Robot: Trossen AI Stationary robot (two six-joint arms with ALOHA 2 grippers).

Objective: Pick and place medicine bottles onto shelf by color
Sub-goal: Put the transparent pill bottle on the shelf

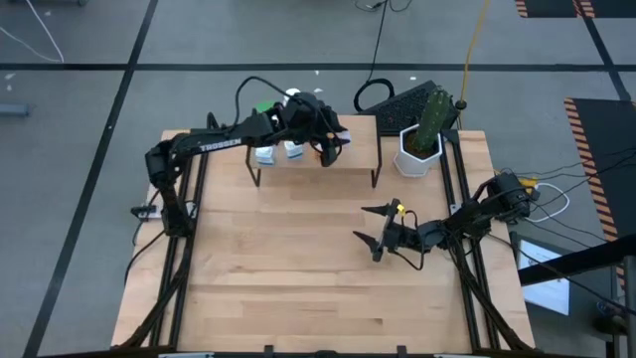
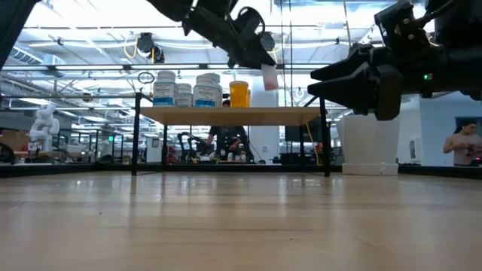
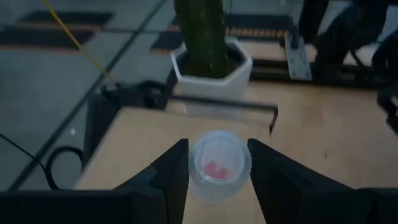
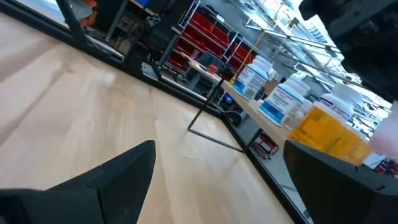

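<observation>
- Nearest the low camera, bare wooden desk (image 2: 241, 226) runs back to the shelf (image 2: 233, 114), a light board on thin black legs at the desk's far edge.
- Right hand (image 1: 376, 231) hangs over the middle of the desk, towards its right edge, with both fingers spread wide and nothing between them; in its wrist view the dark fingers (image 4: 106, 180) frame bare wood.
- Left hand (image 1: 324, 147) is raised over the shelf, near the board's middle, and grips a pale pink bottle (image 3: 218, 165) across its body; the low view shows that bottle (image 2: 269, 77) held clear above the board, to the right of the others.
- White bottles with blue labels (image 2: 184, 90) stand in a cluster on the left part of the shelf, close beside one another.
- Just right of them on the board stands an orange bottle (image 2: 239, 93).
- From above, two of the blue-labelled bottles (image 1: 278, 152) show at the shelf's front edge beside the left arm, which covers the rest.
- Beside the shelf's right end, a cactus in a white six-sided pot (image 1: 418, 151) sits at the desk's far right corner.
</observation>
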